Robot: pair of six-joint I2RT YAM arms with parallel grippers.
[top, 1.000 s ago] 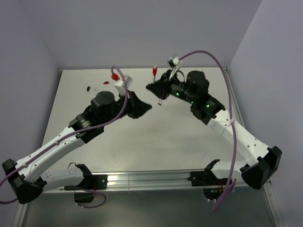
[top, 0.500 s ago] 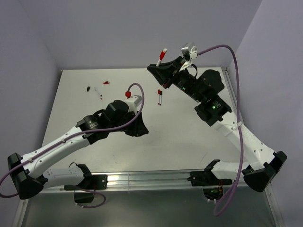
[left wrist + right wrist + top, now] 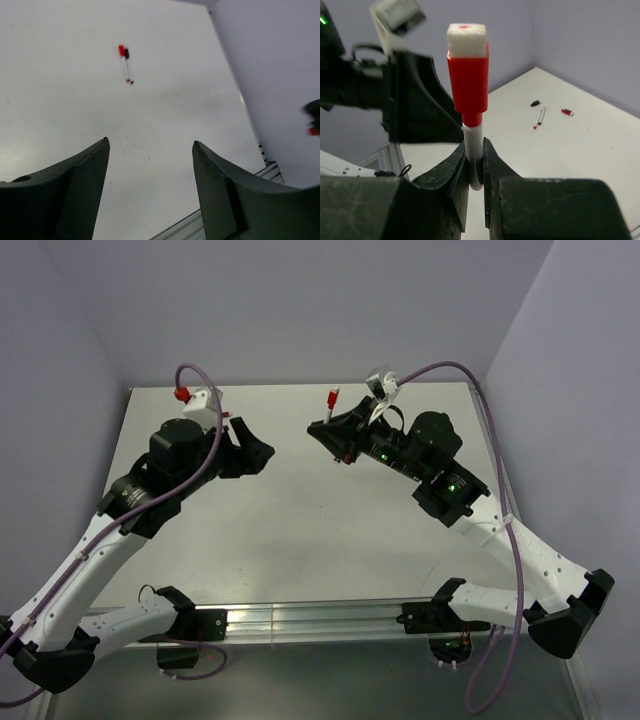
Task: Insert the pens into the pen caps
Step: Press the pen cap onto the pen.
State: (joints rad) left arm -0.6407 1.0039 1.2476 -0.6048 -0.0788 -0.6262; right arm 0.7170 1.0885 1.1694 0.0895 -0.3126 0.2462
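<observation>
My right gripper (image 3: 474,147) is shut on the white barrel of a pen (image 3: 473,137) that stands upright, with a red pen cap (image 3: 468,82) on its upper end. From above, this right gripper (image 3: 325,430) hovers over the table's far middle, the pen (image 3: 333,396) sticking out of it. My left gripper (image 3: 150,142) is open and empty; the top view shows it (image 3: 260,453) at the far left, apart from the right one. Two thin pens (image 3: 126,65) lie side by side on the table ahead of it, one red-capped, one black-capped.
Beyond the held pen, the right wrist view shows a loose black cap (image 3: 535,103), two uncapped pens (image 3: 540,117) and a red cap (image 3: 566,112) lying near the far wall. A metal rail (image 3: 310,618) runs along the near edge. Purple cables arch over both arms.
My left gripper opened wide and its arm swung back to the far left, away from the right gripper. The right arm rose a little, still holding the capped pen.
</observation>
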